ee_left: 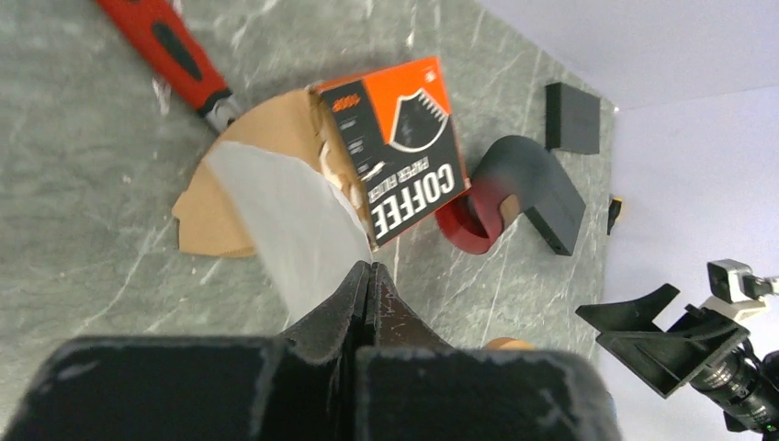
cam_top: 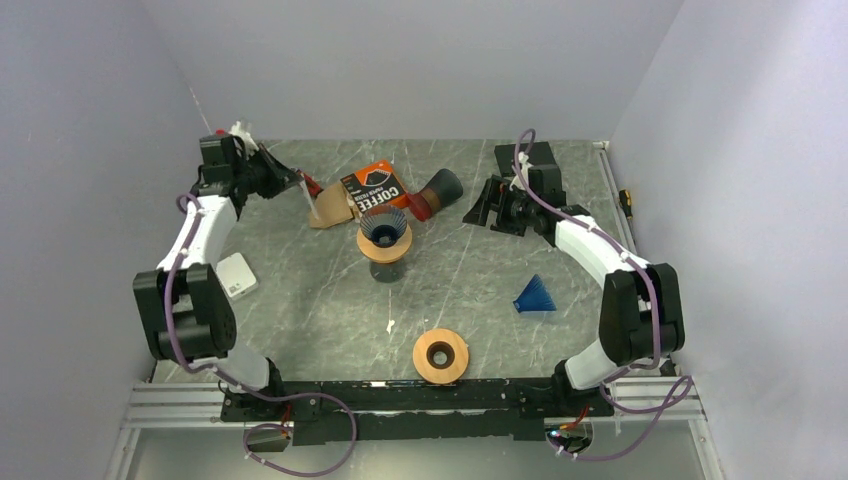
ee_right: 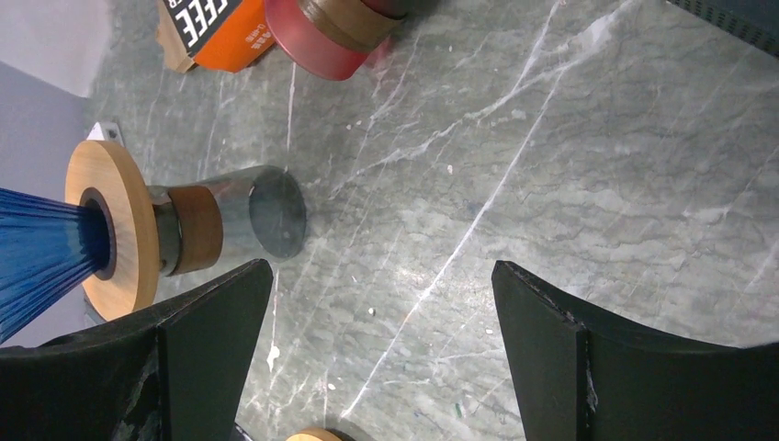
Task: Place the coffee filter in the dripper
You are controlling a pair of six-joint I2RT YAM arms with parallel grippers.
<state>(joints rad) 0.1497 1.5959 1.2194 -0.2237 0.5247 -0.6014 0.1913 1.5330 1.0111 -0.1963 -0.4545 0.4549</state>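
Note:
My left gripper (ee_left: pixel 370 268) is shut on a white paper coffee filter (ee_left: pixel 294 220) and holds it over a stack of brown filters (ee_left: pixel 216 207) that spills from the orange coffee filter box (ee_left: pixel 400 147). In the top view the left gripper (cam_top: pixel 300 186) is at the back left, left of the box (cam_top: pixel 375 185). The blue ribbed dripper (cam_top: pixel 384 228) sits in a wooden ring on a stand at the table's middle back, right of the held filter. My right gripper (ee_right: pixel 381 271) is open and empty above bare table, with the dripper (ee_right: pixel 41 257) to its left.
A red and black cup (cam_top: pixel 435 193) lies on its side beside the box. A second blue cone (cam_top: pixel 535 297) lies at the right. A spare wooden ring (cam_top: pixel 440 355) sits near the front edge. A white block (cam_top: pixel 235 275) lies at the left, and a red-handled tool (ee_left: pixel 170 46) beyond the filters.

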